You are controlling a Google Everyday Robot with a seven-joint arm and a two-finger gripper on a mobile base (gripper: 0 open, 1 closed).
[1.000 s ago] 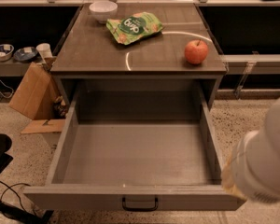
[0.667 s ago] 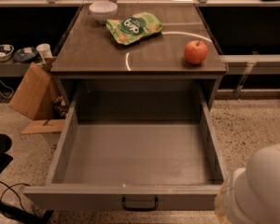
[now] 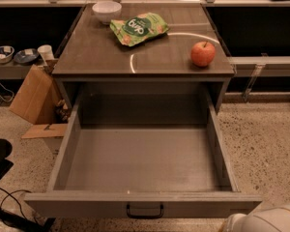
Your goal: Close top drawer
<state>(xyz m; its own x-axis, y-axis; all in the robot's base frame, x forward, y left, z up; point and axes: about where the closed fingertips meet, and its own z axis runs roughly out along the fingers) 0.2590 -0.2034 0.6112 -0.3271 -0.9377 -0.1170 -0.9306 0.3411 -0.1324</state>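
The top drawer [image 3: 142, 161] is a wide, deep grey metal drawer, pulled fully out toward me and empty inside. Its front panel [image 3: 87, 208] runs along the bottom of the view with a small black bar handle [image 3: 144, 211] at mid-front. Part of my white arm [image 3: 266, 221] shows at the bottom right corner, just right of the drawer's front corner. The gripper itself is out of view.
The cabinet top [image 3: 111, 52] bears a white bowl [image 3: 107, 10], a green snack bag [image 3: 139, 28] and a red apple [image 3: 203, 53]. A cardboard box [image 3: 33, 95] leans on the floor at left. Dark cables [image 3: 5, 202] lie at bottom left. Speckled floor lies on both sides.
My white arm has dropped lower and toward the bottom right corner, showing much less of itself. The drawer and the things on the cabinet have not moved.
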